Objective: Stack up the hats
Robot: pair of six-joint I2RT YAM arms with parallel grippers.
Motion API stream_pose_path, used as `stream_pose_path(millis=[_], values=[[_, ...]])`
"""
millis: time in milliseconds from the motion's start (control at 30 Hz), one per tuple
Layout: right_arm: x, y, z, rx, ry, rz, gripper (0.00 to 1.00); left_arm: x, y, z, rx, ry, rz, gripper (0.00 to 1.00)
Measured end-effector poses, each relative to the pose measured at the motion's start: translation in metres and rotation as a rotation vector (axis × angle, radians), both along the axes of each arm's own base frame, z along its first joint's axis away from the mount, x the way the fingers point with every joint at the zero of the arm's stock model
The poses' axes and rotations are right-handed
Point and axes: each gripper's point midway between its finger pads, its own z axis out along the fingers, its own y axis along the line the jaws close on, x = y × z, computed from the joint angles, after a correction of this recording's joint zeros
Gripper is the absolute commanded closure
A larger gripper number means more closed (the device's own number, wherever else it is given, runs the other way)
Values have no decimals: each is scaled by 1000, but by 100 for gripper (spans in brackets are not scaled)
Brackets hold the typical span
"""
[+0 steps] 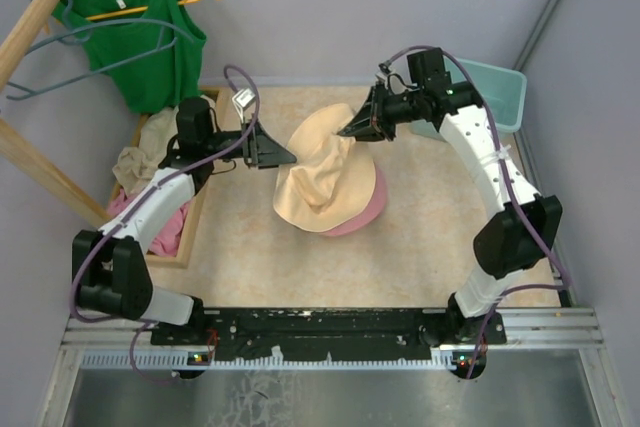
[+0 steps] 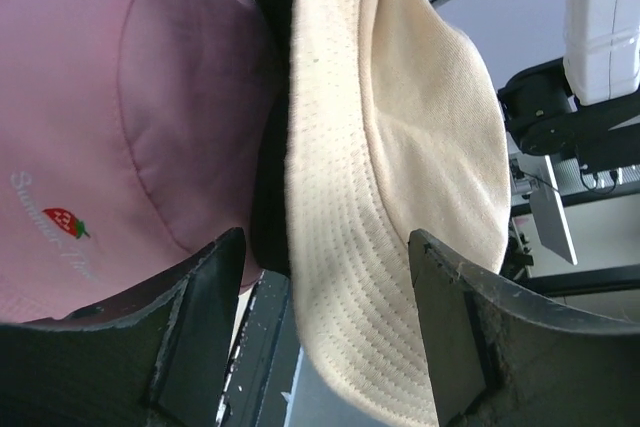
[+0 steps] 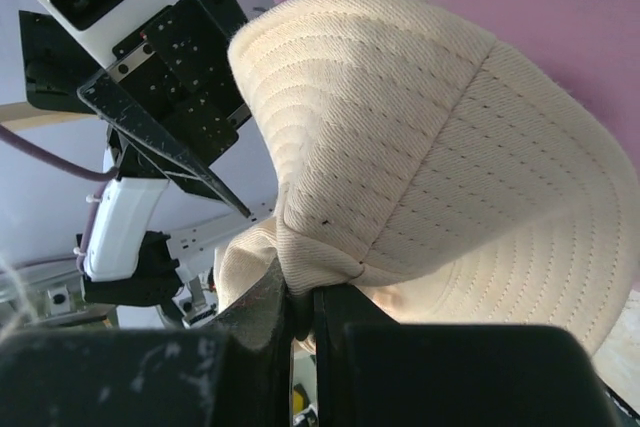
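The beige hat [image 1: 318, 172] hangs crumpled over the pink hat [image 1: 366, 209] in the middle of the table. My right gripper [image 1: 357, 127] is shut on the beige hat's far brim [image 3: 330, 247] and holds it up. My left gripper [image 1: 287, 155] is open at the hat's left edge. In the left wrist view the beige brim [image 2: 400, 177] hangs between my open fingers [image 2: 205, 312] without being pinched. The pink hat [image 2: 130, 117], with a small strawberry logo, lies under it. The orange and red hats are hidden or out of view.
A wooden tray [image 1: 196, 209] with beige and pink cloth stands at the left. A green tank top [image 1: 140, 42] hangs on a wooden rack at the back left. A teal bin [image 1: 495, 92] stands at the back right. Walls close in on both sides.
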Motion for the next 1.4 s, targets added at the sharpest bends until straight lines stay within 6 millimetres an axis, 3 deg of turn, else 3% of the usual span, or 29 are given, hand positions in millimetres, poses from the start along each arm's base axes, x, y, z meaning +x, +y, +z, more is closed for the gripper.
stream_pose_path(millis=[167, 267, 367, 467, 600, 700, 800, 900, 1067, 1200, 1400], values=[[5, 1, -10, -10, 21, 1, 95, -3, -12, -2, -15, 17, -34, 78], [7, 1, -7, -18, 15, 4, 82, -2, -16, 0, -34, 19, -45, 86], [13, 1, 4, -32, -27, 2, 57, -1, -18, 4, -61, 5, -46, 88], [23, -4, 16, -46, -96, -17, 42, -1, -19, 9, -90, -8, -46, 89], [32, -26, 24, -52, -137, -76, 33, 3, -20, 11, -117, -9, -49, 90], [34, -60, 26, -68, -155, -163, 31, 4, -21, 9, -125, 6, -50, 90], [23, -89, 23, -102, -184, -233, 32, 6, -20, 10, -130, 11, -47, 90], [-1, -91, 12, -112, -181, -223, 33, 6, -19, 11, -134, 15, -46, 91], [-32, -89, -31, -114, -77, -196, 33, 8, -17, 11, -134, 15, -41, 91], [-40, -89, -69, -119, 3, -191, 34, 9, -15, 10, -132, 20, -38, 91], [-40, -85, -86, -102, 27, -197, 36, 9, -15, 10, -132, 22, -36, 92]])
